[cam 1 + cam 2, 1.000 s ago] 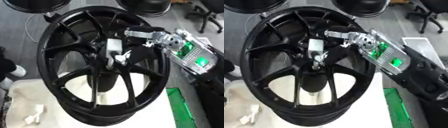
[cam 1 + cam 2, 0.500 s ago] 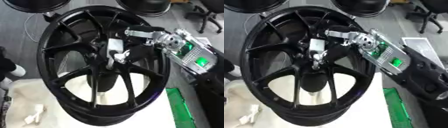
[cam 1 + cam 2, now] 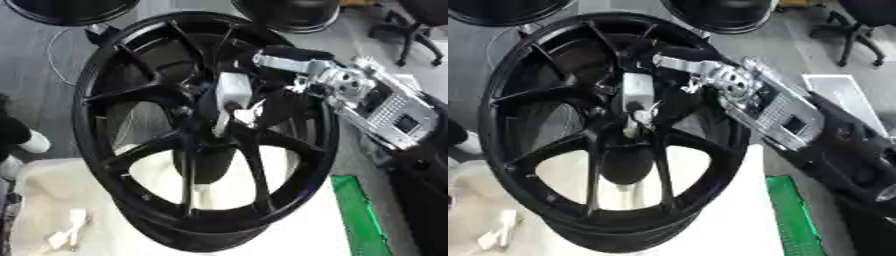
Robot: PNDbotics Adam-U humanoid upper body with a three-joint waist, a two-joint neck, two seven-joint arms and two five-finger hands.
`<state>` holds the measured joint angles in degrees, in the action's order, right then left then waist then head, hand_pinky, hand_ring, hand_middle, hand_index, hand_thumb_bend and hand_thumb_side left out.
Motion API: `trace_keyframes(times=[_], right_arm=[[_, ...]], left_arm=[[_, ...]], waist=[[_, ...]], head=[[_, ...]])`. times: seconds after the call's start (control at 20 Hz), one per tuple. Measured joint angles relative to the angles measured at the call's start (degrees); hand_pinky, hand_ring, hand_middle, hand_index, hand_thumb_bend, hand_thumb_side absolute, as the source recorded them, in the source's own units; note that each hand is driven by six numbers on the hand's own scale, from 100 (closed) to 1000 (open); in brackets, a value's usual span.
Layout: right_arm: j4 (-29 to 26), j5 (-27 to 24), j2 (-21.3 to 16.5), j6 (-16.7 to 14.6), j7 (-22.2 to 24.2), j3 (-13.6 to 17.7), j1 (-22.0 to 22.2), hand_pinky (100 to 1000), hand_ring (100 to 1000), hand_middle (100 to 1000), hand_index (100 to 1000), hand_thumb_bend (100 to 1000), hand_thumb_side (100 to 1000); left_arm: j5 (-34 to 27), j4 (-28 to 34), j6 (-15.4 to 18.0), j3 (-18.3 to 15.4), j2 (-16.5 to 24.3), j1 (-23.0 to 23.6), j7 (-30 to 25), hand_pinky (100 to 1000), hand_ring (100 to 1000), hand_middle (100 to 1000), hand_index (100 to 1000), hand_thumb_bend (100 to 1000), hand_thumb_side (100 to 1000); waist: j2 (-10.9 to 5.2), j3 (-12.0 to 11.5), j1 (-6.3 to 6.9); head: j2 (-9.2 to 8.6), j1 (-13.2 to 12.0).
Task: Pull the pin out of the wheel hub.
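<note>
Black wheel hub (image 3: 188, 145) stood tilted on white table (image 3: 350, 235), pale pin (image 3: 233, 92) seated at hub centre, right hand (image 3: 289, 67) reached in from right, fingers curled against pin, left hand unseen.

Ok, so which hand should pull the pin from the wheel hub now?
The right hand. It already reaches across the black wheel from the right, its fingers at the hub beside the pale pin. The left hand shows in neither view.
</note>
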<state>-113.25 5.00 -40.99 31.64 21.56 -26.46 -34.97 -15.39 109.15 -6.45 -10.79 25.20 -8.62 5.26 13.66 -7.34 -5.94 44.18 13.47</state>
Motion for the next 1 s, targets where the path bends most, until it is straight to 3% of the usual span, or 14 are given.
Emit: trace_keyframes(times=[0.05, 0.1, 0.15, 0.3, 0.55, 0.65, 0.8, 1.0], right_arm=[[-0.01, -0.48, -0.20, -0.34, -0.45, 0.30, -0.06, 687, 701, 338, 536, 100, 202], [-0.02, -1.04, -0.39, -0.73, -0.90, 0.68, -0.10, 683, 702, 337, 533, 100, 262], [-0.03, -1.71, -0.74, -1.15, -1.39, 1.10, -0.13, 680, 702, 334, 531, 100, 199], [-0.06, -4.69, -1.72, -2.58, -3.06, 2.94, -0.35, 670, 701, 329, 526, 100, 199], [-0.33, -14.90, -5.25, -6.48, -7.70, 10.08, 1.40, 659, 707, 320, 517, 100, 234], [-0.34, -19.95, -7.92, -8.62, -10.91, 14.78, 5.25, 658, 708, 321, 517, 100, 251], [-0.35, -25.34, -11.60, -11.67, -16.99, 22.37, 14.39, 650, 710, 319, 512, 100, 272], [-0.35, -27.57, -10.23, -16.87, -24.45, 30.55, 27.44, 654, 715, 329, 521, 100, 281]], left_arm=[[0.00, 0.00, 0.00, 0.00, 0.00, 0.01, 0.00, 600, 798, 733, 741, 100, 804], [-0.01, 0.00, 0.00, -0.01, 0.00, 0.01, 0.00, 600, 798, 733, 741, 100, 803], [-0.02, 0.00, 0.01, -0.01, 0.00, 0.02, 0.01, 600, 799, 733, 742, 100, 802], [-0.19, 0.00, 0.08, -0.02, 0.00, 0.08, 0.08, 600, 799, 734, 742, 100, 800], [-0.31, 0.00, 0.20, -0.36, -0.02, 0.64, 0.23, 600, 800, 735, 742, 100, 797], [-0.42, -0.01, 0.29, -0.42, -0.05, 0.78, 0.35, 600, 800, 735, 742, 100, 797], [-0.53, -0.01, 0.33, -0.82, -0.47, 1.34, 0.62, 600, 800, 736, 742, 100, 800], [-0.52, -0.03, 0.40, -1.10, -1.16, 1.88, 0.89, 600, 800, 736, 742, 100, 798]], waist=[[-0.07, 0.11, 0.12], [-0.19, 0.27, 0.20], [-0.31, 0.38, 0.28], [-0.71, 0.76, 0.53], [-1.34, 2.32, 1.24], [-1.52, 3.48, 1.63], [-1.65, 5.51, 2.62], [-1.63, 8.65, 4.61]], head=[[0.00, -0.04], [0.00, -0.08], [0.00, -0.16], [0.00, -0.41], [0.01, -1.41], [0.01, -2.30], [0.01, -4.11], [0.01, -7.43]])
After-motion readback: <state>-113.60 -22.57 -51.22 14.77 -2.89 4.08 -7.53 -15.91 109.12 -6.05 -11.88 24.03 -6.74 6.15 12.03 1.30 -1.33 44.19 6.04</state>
